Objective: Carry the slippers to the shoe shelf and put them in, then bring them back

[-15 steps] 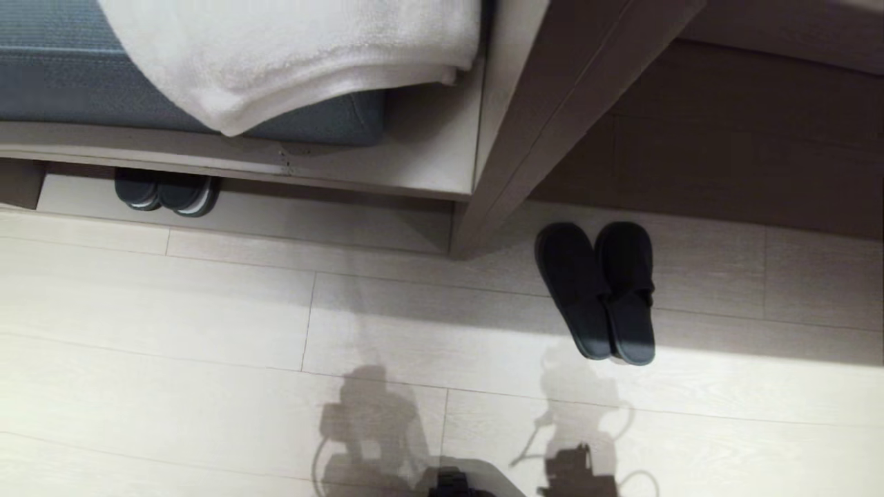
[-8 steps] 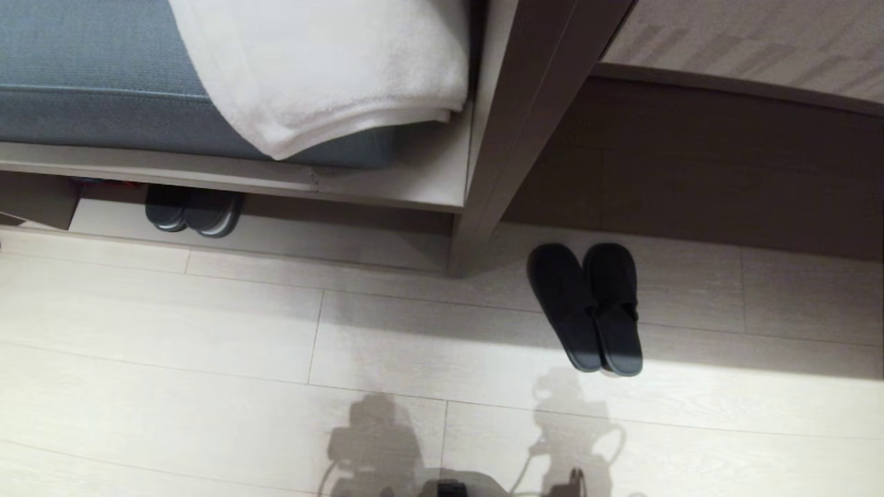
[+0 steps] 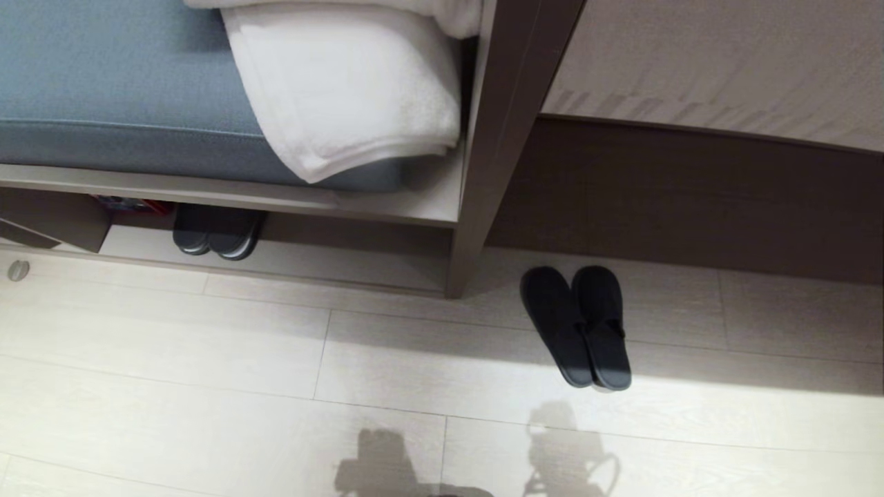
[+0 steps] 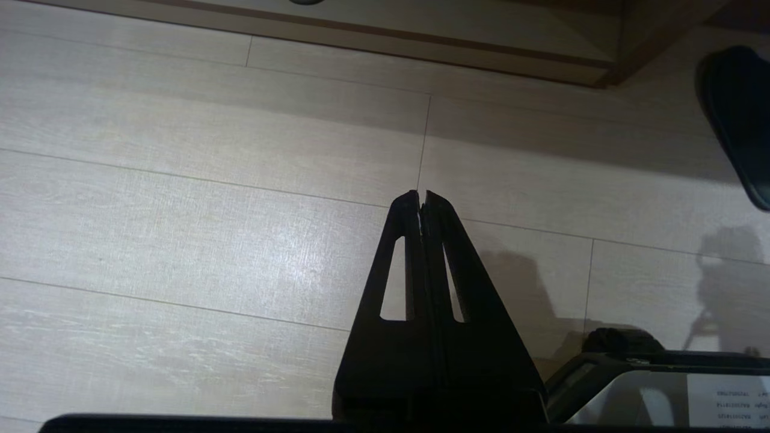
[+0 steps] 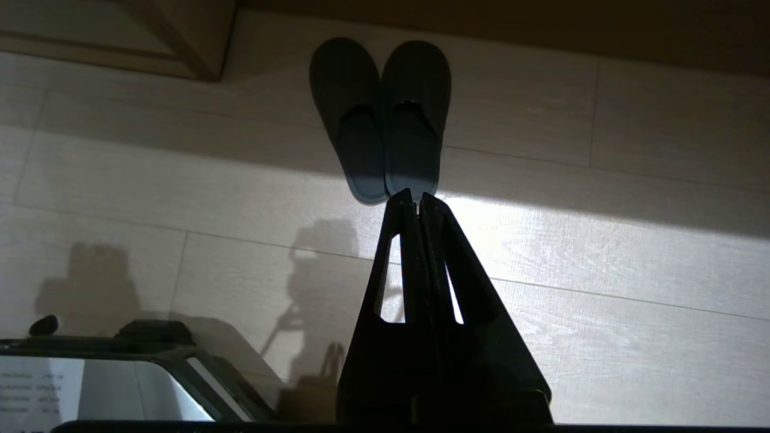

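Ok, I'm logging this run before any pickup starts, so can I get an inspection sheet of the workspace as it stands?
Surface: pale wood-plank floor, part sunlit, part shaded.
Job's things: slippers side by side on the floor, right of the shoe shelf, outside it.
Clutter: a second dark pair in the shelf; white towel draped over the blue cushion above.
Grippers: left tool shut, empty, over bare floor; right tool shut, empty, pointing toward the slippers' heels, contact not seen.
Cables: nothing seen, only shadows.
Surroundings: upright post; dark panel under a pale counter.
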